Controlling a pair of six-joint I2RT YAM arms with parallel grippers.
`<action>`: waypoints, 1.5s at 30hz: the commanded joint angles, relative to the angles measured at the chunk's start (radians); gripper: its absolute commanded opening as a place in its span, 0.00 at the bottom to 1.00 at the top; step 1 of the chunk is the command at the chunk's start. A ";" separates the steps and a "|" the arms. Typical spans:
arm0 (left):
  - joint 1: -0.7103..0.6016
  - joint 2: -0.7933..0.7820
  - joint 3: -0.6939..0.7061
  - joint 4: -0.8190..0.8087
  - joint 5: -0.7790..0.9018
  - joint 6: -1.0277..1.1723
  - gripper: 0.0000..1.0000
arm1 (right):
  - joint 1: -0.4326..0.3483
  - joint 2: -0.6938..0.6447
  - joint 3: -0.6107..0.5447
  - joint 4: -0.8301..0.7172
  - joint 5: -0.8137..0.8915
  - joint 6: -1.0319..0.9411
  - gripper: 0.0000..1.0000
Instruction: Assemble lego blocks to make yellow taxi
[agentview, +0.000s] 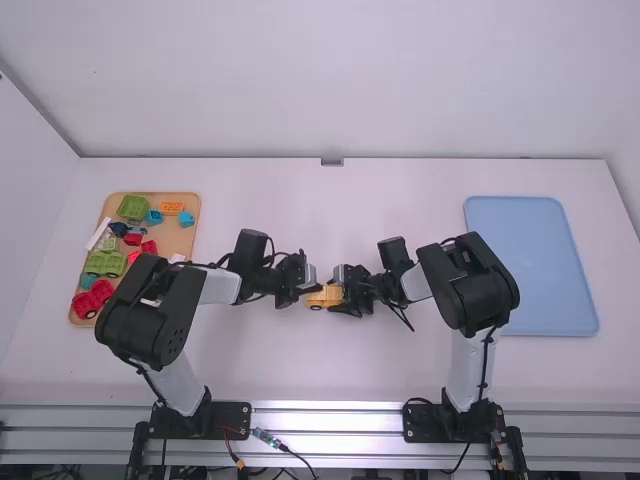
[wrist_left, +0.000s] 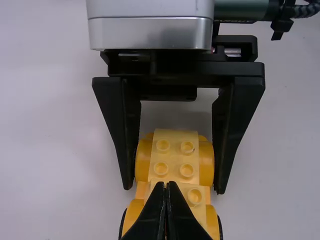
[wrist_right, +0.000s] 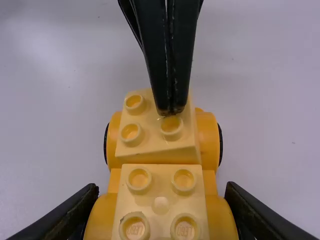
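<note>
Currently, left arm (agentview: 150, 310): elbow bent, forearm angled inward.
Left gripper (agentview: 320, 288): fingers clenched together, tips at a stud on the far block.
Right arm (agentview: 470, 285): elbow bent, forearm angled inward.
Right gripper (agentview: 341, 295): grasping the yellow car (agentview: 323, 298) by both sides.
Car's place: between the grippers, long axis left to right, one end toward each arm.
Far block (wrist_right: 150, 137): left end, slightly askew.
Lettering: small, raised, on two studs (wrist_right: 184, 227).
</note>
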 joint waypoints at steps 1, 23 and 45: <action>0.000 0.024 0.006 -0.016 0.004 -0.006 0.02 | 0.003 0.017 0.014 -0.002 -0.007 0.002 0.65; 0.003 -0.067 0.006 0.019 -0.001 -0.045 0.31 | 0.003 0.017 0.019 -0.006 -0.011 0.002 0.65; -0.006 -0.054 0.006 -0.102 -0.076 0.019 0.02 | 0.003 0.017 0.019 -0.006 -0.010 0.002 0.65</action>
